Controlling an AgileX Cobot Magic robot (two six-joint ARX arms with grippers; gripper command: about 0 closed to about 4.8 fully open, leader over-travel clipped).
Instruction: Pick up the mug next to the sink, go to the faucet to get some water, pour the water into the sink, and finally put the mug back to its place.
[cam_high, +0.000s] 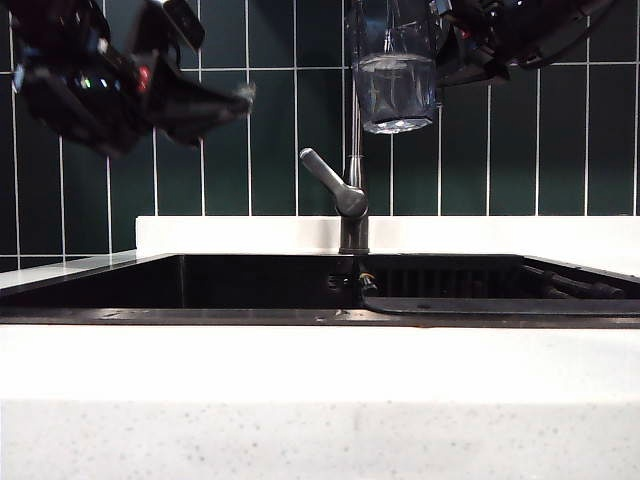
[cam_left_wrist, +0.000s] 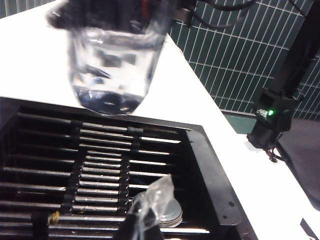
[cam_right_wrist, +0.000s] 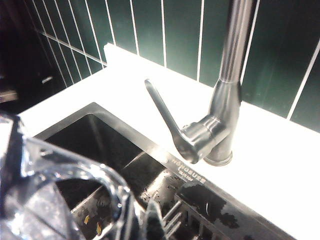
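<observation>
The clear glass mug (cam_high: 396, 90) hangs high above the sink (cam_high: 100, 312) with water in its lower part, right beside the faucet's pipe (cam_high: 356, 140). My right gripper (cam_high: 447, 45) is shut on the mug from the right. The right wrist view has the mug's handle close up, the right gripper (cam_right_wrist: 146, 220) beside it, and the faucet (cam_right_wrist: 225, 100) with its grey lever beyond. My left gripper (cam_high: 238, 100) hovers high at the left, shut and empty, apart from the mug. In the left wrist view the left gripper (cam_left_wrist: 150, 212) is over the sink rack, with the mug (cam_left_wrist: 112, 70) blurred ahead.
A ribbed black rack (cam_left_wrist: 100, 160) and a round metal drain (cam_left_wrist: 174, 214) lie in the sink. White counter (cam_high: 320, 370) surrounds the sink. Dark green tiles (cam_high: 560, 150) back it. An arm base with a green light (cam_left_wrist: 270, 112) stands on the counter.
</observation>
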